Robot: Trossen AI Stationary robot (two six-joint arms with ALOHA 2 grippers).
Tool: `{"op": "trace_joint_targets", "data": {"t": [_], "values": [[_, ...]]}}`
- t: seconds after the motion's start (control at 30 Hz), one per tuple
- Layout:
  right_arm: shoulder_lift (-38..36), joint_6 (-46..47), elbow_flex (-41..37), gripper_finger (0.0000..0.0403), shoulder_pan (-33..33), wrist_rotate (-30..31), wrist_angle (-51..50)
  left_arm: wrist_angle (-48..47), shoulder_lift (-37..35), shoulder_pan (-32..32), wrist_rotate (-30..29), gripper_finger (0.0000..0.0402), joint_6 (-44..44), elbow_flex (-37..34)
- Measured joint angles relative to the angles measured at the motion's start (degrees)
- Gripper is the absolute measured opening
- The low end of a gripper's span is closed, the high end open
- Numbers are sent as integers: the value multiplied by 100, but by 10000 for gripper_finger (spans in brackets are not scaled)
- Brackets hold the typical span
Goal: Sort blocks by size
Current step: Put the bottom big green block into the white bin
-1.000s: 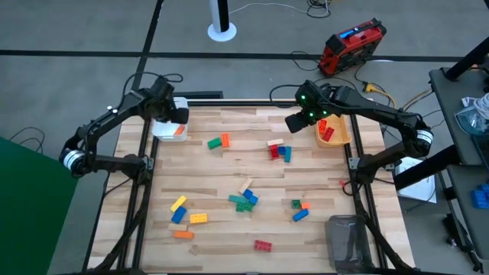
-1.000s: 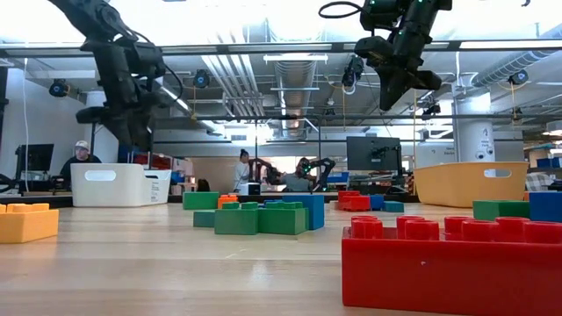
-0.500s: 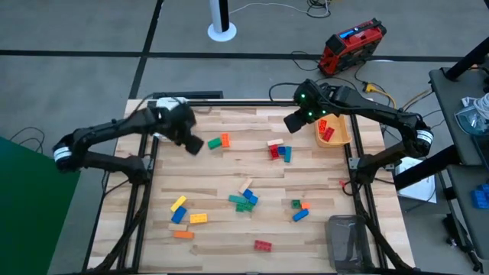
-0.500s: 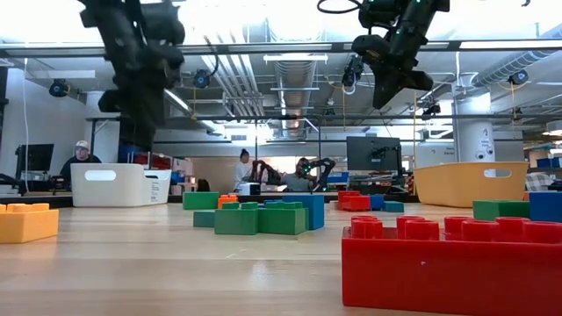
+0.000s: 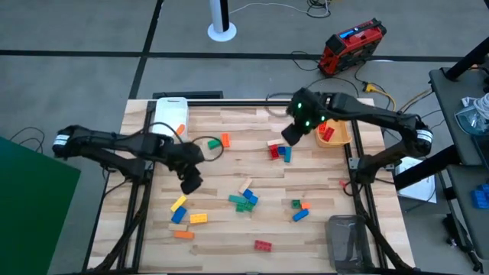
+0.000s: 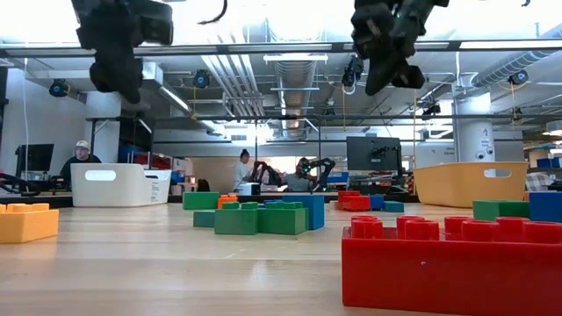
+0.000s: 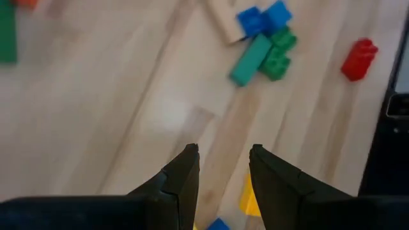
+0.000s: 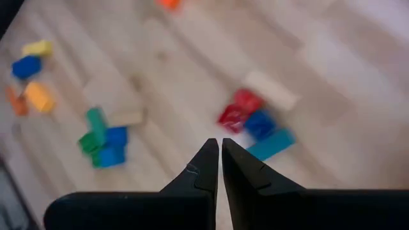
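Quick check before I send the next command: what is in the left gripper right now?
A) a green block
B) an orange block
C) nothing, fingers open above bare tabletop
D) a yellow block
C: in the left wrist view the left gripper shows its fingers spread with only bare table between them, and the high view places it over the table, above the yellow block.
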Motion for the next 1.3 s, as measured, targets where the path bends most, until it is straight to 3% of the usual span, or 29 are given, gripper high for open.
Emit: {"op": "trace_joint_targets", "data": {"t": [0.1, 0.33, 0.67, 1.07, 1.3], "values": [[-2, 498, 0, 13, 583, 217, 2, 393, 90, -243, -330, 117, 275, 0], [-28, 1970, 24, 13, 2092, 884, -2, 1474, 437, -364, -504, 117, 1166, 0], [-108, 3839, 63, 13, 3700, 1844, -50, 2186, 1300, -391, -397, 121, 2276, 2], [-435, 4765, 63, 13, 4427, 2752, -212, 3097, 2313, -757, -346, 184, 2865, 2], [-431, 4804, 61, 13, 4447, 2823, -215, 3369, 2899, -908, -492, 217, 2998, 0]]}}
